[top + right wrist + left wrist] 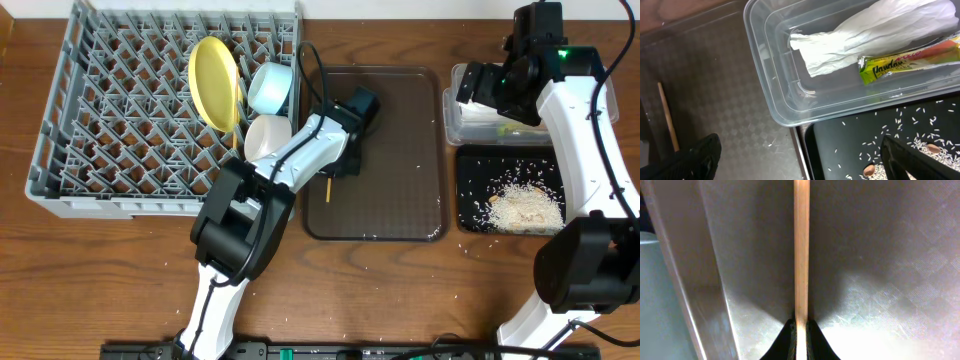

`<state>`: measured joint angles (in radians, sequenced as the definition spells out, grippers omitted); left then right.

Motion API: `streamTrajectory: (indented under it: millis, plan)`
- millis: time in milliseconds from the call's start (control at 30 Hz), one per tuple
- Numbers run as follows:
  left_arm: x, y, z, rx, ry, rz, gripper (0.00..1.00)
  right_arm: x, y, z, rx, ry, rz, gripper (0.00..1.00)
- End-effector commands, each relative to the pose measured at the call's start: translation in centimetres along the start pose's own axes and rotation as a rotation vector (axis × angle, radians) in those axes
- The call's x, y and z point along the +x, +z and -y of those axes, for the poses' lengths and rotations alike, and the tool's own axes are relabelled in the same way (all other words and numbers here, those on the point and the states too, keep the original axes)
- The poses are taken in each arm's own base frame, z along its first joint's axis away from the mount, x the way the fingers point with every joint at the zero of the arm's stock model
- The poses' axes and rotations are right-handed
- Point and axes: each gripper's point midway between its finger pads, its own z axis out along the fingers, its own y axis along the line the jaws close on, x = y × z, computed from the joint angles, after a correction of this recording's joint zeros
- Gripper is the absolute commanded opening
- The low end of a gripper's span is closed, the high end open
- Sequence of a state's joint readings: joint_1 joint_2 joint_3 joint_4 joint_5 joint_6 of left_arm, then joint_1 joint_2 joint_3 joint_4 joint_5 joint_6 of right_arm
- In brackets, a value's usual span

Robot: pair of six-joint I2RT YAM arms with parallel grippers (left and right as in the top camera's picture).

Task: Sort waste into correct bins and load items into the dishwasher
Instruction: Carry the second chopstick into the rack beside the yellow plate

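Note:
My left gripper is shut on a thin wooden chopstick low over the brown tray; the chopstick's end shows under the gripper in the overhead view. The grey dish rack holds a yellow plate, a light-blue bowl and a white bowl. My right gripper is open and empty above the clear tub, which holds the white napkin and the green-and-yellow wrapper. The black tray holds rice scraps. I see no white cup.
The brown tray's rim runs between the tray and the black bin. Loose rice grains lie on the brown tray and the wooden table. The left arm stretches from the front edge across the rack's right corner.

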<state>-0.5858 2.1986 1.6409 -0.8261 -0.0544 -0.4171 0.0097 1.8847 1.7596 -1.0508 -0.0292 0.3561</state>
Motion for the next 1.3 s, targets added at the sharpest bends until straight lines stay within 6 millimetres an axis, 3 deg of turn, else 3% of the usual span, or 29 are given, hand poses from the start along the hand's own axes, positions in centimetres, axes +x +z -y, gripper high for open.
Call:
streamTrajectory:
  millis: [0, 167, 300, 400, 500, 567, 700, 1033, 1100, 1167, 1267]
  plan:
    - [-1.0, -3.4, 0.6, 0.038, 0.025, 0.068, 0.07, -0.3, -0.9, -0.2, -0.004, -0.001, 0.024, 0.99]
    - [-2.1, -9.0, 0.4, 0.087, 0.061, 0.178, 0.08, -0.3, -0.9, -0.2, -0.004, -0.001, 0.024, 0.99]
    - [-2.1, -13.6, -1.5, 0.055, 0.078, 0.260, 0.08, -0.3, -0.9, -0.2, -0.004, -0.001, 0.024, 0.99]
    - [-1.8, -16.5, -4.9, -0.045, 0.049, 0.307, 0.07, -0.3, -0.9, -0.2, -0.004, -0.001, 0.024, 0.99]
    - [-1.1, -17.9, -9.0, -0.153, 0.018, 0.302, 0.07, -0.3, -0.9, -0.2, -0.004, -0.001, 0.024, 0.99]
    - [-0.6, -17.9, -11.8, -0.212, 0.013, 0.261, 0.08, -0.3, -0.9, -0.2, -0.004, -0.001, 0.024, 0.99]
    - [-0.5, -16.6, -15.1, -0.257, 0.047, 0.198, 0.08, -0.3, -0.9, -0.2, -0.004, -0.001, 0.024, 0.99]
    - [-0.7, -13.0, -21.2, -0.302, -0.093, 0.127, 0.08, -0.3, -0.9, -0.2, -0.004, -0.001, 0.024, 0.99]
    - [-0.7, -12.4, -21.7, -0.306, -0.105, 0.116, 0.17, -0.3, -0.9, -0.2, -0.004, -0.001, 0.024, 0.99]
    - [-0.7, -12.2, -22.0, -0.308, -0.112, 0.111, 0.47, -0.3, -0.9, -0.2, -0.004, -0.001, 0.024, 0.99]
    - [-0.7, -12.2, -22.0, -0.308, -0.112, 0.112, 0.58, -0.3, -0.9, -0.2, -0.004, -0.001, 0.024, 0.99]
